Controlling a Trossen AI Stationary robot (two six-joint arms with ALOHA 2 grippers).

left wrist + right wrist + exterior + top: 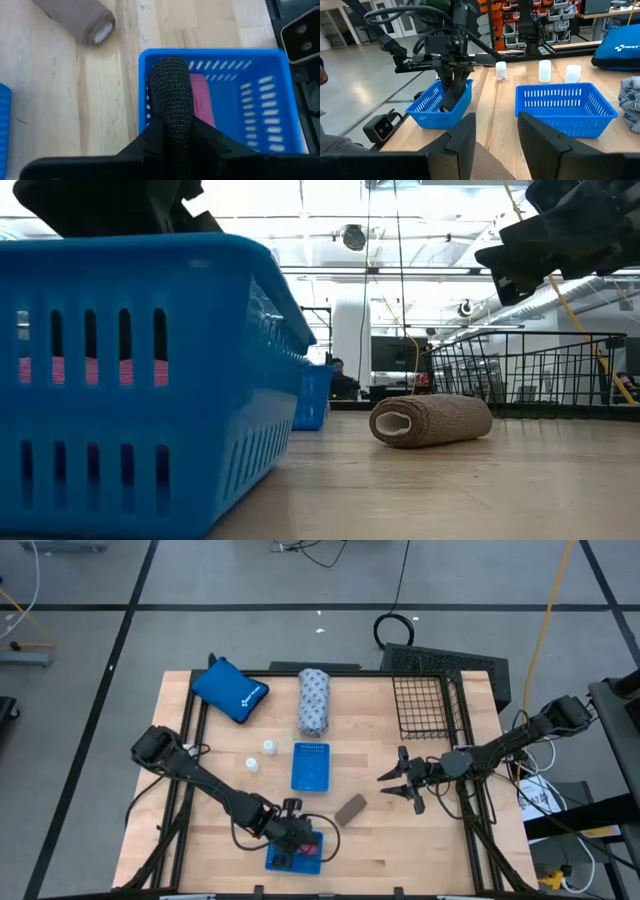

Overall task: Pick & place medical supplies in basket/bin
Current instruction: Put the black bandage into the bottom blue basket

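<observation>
Gripping a black mesh-textured roll [172,100] between closed fingers, the left gripper [296,840] hangs over the small blue tray [270,861] at the bottom centre of the high view, where a pink roll [202,97] lies inside. The right gripper [400,783] hovers at centre right with its fingers spread, holding nothing. A brown roll [350,808] lies on the table [420,850] between the two grippers. The black wire basket [428,705] stands at upper right. A fat white dotted roll [314,700] lies at upper centre, above a second blue tray [311,766], with small white bottles [259,756] to its left. A blue pouch [230,690] sits at upper left.
</observation>
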